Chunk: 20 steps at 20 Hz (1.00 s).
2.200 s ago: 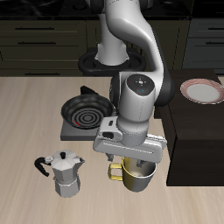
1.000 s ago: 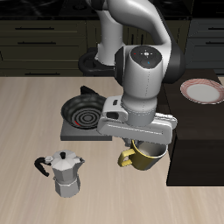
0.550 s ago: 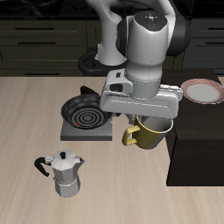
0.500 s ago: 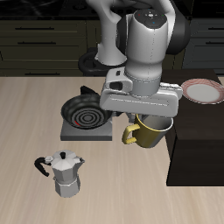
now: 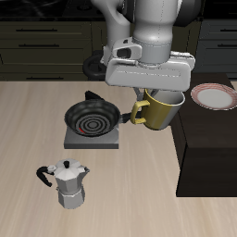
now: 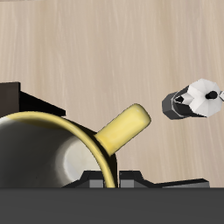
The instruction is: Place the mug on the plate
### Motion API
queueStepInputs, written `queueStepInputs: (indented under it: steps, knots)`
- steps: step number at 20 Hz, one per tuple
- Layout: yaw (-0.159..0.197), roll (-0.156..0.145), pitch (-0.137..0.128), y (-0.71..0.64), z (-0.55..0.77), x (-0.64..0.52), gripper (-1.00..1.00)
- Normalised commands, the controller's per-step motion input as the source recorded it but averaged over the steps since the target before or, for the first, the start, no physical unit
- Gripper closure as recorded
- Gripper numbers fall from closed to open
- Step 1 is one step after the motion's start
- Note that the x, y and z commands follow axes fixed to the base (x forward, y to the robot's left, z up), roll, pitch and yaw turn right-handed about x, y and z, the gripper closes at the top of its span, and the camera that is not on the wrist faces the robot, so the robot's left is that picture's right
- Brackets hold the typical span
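Note:
The olive-yellow mug [image 5: 160,110] hangs in the air from my gripper [image 5: 165,93], which is shut on its rim; its yellow loop handle points toward the frying pan. The mug is well above the table, beside the edge of the dark raised block [image 5: 208,139]. In the wrist view the mug [image 6: 48,149] with its cream inside and its handle fills the lower left of the frame close to the camera. The small white plate [image 5: 214,95] with the pinkish-red rim lies on the dark block, a short way beyond the mug and lower than it.
A black frying pan [image 5: 91,118] with spiral rings sits on a grey stove pad [image 5: 92,139] beside the mug. A silver moka pot [image 5: 68,183] stands near the table's front edge, also seen in the wrist view [image 6: 194,98]. Dark cabinets [image 5: 46,42] are behind.
My gripper has lifted the mug from near the table's front up and back toward the plate. The mug now hangs higher and closer to the dark block.

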Motion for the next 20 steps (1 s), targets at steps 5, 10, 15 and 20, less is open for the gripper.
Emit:
queueStepInputs:
  steps: [5, 10, 15, 20]
  knots:
    - [0.019, 0.000, -0.082, -0.02, 0.50, -0.29, 1.00]
    - [0.027, 0.002, -0.086, 0.03, 0.44, -0.33, 1.00]
    - [-0.003, 0.009, -0.056, 0.11, 0.23, -0.26, 1.00]
    - [0.050, 0.030, -0.070, 0.26, 0.16, -0.28, 1.00]
